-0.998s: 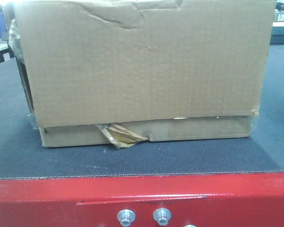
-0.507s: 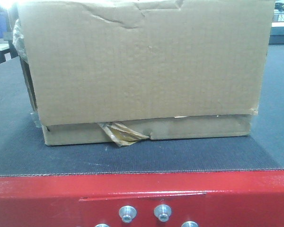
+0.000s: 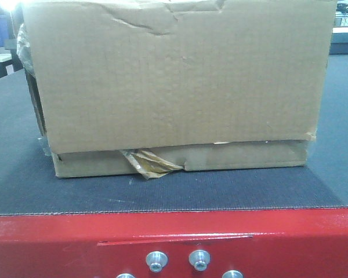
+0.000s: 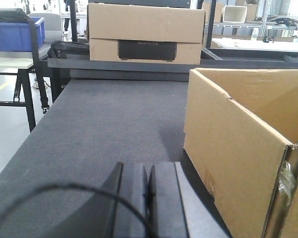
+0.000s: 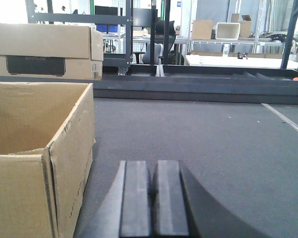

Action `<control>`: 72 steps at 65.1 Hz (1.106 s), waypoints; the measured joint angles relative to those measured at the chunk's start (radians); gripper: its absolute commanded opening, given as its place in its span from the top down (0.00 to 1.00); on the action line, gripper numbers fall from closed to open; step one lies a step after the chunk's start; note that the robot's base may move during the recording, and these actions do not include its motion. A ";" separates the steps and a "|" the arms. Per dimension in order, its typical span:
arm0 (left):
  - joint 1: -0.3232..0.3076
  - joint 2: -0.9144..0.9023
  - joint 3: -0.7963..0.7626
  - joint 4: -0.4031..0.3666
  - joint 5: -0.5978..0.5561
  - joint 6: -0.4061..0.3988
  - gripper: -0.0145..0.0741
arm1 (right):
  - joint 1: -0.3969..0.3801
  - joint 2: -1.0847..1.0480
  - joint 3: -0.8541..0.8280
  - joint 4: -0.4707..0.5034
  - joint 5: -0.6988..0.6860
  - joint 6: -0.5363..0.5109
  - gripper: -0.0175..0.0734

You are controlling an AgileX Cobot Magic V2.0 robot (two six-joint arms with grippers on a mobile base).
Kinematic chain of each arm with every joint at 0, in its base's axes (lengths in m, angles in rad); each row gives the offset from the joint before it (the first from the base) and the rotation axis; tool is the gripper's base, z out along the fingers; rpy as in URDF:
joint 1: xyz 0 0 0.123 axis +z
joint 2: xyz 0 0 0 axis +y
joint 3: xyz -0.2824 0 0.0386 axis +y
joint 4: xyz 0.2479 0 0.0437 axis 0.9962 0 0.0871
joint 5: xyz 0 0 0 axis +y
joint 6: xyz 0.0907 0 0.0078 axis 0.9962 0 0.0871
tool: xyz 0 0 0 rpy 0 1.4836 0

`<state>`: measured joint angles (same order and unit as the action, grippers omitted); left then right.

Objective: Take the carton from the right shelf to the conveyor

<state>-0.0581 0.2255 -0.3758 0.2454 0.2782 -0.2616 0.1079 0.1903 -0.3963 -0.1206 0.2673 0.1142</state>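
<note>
1. The conveyor (image 3: 162,197) carries the carton (image 3: 174,87), its long axis running along the red frame edge (image 3: 174,231).
2. The carton stands between the arms: at two o'clock from the left pincer (image 4: 148,198), at nine o'clock from the right pincer (image 5: 152,198), about equally near both.
3. Both pincers are closed, empty and touching nothing, so the delivery looks finished.
</note>
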 measured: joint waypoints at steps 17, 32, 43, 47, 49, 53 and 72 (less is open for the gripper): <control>0.000 0.000 0.000 0.000 0.000 0.000 0.85 | 0.000 0.000 0.000 0.000 0.000 0.000 0.88; 0.000 0.000 0.000 0.000 0.000 0.000 0.85 | 0.000 0.000 0.000 0.000 -0.001 0.000 0.88; 0.000 0.000 0.000 0.000 0.000 0.000 0.85 | 0.000 0.000 0.000 0.000 -0.001 0.000 0.88; 0.002 -0.002 0.000 0.000 0.000 0.016 0.85 | 0.000 0.000 0.000 0.000 -0.001 0.000 0.88; 0.008 -0.006 0.000 -0.008 0.000 0.038 0.85 | 0.000 0.000 0.000 0.000 -0.001 0.000 0.88; 0.023 -0.020 0.002 -0.053 0.002 0.114 0.85 | 0.000 0.000 0.000 0.000 -0.001 0.000 0.88; 0.161 -0.134 0.202 -0.214 -0.174 0.275 0.85 | 0.000 0.000 0.000 0.000 -0.003 0.000 0.88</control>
<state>0.1027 0.0915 -0.1736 0.0311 0.1043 0.0133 0.1079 0.1903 -0.3963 -0.1206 0.2648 0.1142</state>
